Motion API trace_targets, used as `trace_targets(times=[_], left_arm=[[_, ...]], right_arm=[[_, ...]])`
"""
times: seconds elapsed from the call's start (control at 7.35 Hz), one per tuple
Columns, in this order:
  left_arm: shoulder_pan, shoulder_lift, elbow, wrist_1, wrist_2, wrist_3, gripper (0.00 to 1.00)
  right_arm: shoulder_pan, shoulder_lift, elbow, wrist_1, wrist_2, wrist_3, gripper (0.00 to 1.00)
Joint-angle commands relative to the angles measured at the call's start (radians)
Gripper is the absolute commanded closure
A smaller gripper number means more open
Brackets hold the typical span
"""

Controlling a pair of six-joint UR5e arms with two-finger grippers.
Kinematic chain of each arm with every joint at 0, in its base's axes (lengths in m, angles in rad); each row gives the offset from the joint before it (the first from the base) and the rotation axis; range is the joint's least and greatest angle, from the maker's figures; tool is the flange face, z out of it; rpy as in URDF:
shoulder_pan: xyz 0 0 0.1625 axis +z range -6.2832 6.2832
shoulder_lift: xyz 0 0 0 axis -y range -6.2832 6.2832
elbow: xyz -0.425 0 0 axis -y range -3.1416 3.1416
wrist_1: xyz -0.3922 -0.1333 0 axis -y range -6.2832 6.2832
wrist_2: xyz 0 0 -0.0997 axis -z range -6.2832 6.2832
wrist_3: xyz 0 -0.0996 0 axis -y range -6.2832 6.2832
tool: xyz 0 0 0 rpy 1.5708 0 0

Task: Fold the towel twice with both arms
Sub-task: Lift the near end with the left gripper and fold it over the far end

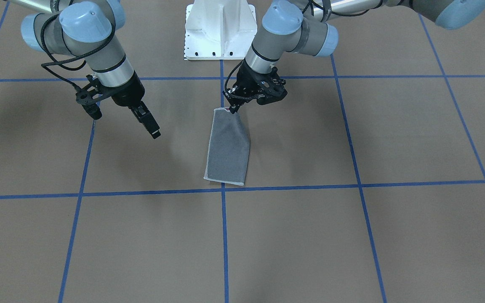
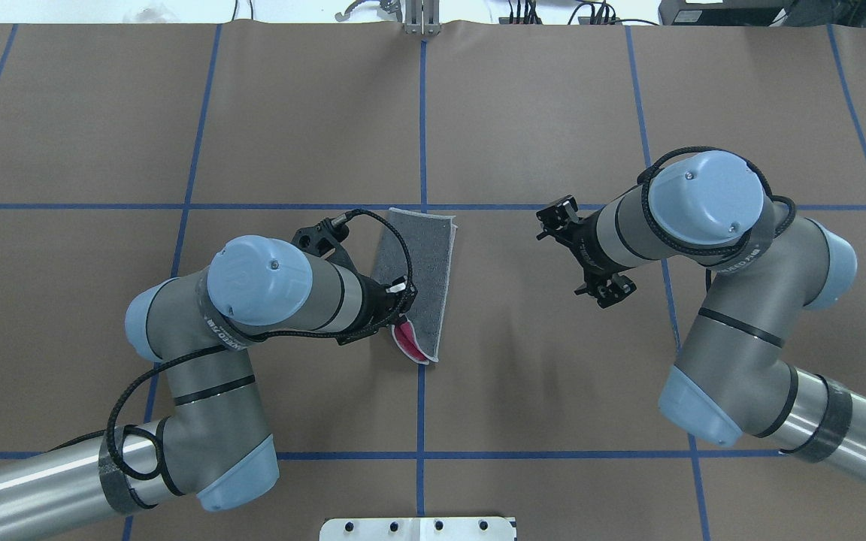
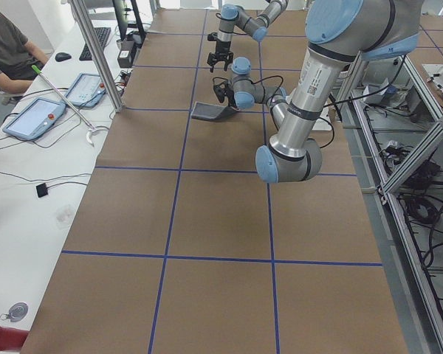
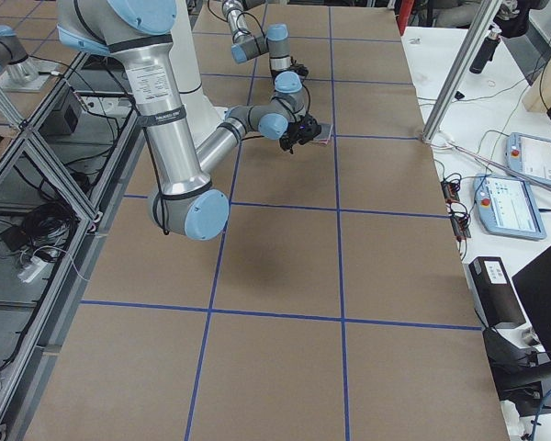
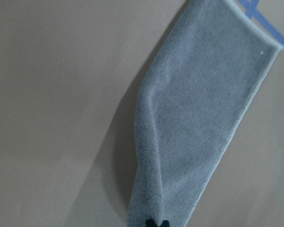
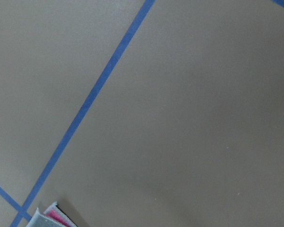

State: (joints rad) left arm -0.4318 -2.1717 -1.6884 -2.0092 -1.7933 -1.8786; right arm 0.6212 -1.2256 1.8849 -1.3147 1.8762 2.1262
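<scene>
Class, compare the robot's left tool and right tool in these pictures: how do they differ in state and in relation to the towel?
The left tool is shut on a raised corner of the towel; the right tool is open and holds nothing. The left tool touches the towel; the right tool hangs apart from it, over the table. Both are black and two-fingered.

Narrow folded towel (image 1: 228, 147), dark grey up; robot-side corner raised, pink showing, pinched by left gripper (image 1: 232, 108). Right gripper (image 1: 124, 124) spread, well apart.
</scene>
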Motion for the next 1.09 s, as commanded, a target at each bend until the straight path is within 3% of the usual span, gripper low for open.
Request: trace_targets(times=[0.0, 0.95], left_arm=[[-0.033, -0.065, 0.065, -0.002, 0.000, -0.005, 1.00], [-0.148, -0.238, 0.332, -0.054, -0.002, -0.004, 1.00]], right_arm=[[0.026, -0.055, 0.019, 0.000, 0.008, -0.084, 0.00], [0.029, -0.075, 0.017, 0.002, 0.006, -0.098, 0.00]])
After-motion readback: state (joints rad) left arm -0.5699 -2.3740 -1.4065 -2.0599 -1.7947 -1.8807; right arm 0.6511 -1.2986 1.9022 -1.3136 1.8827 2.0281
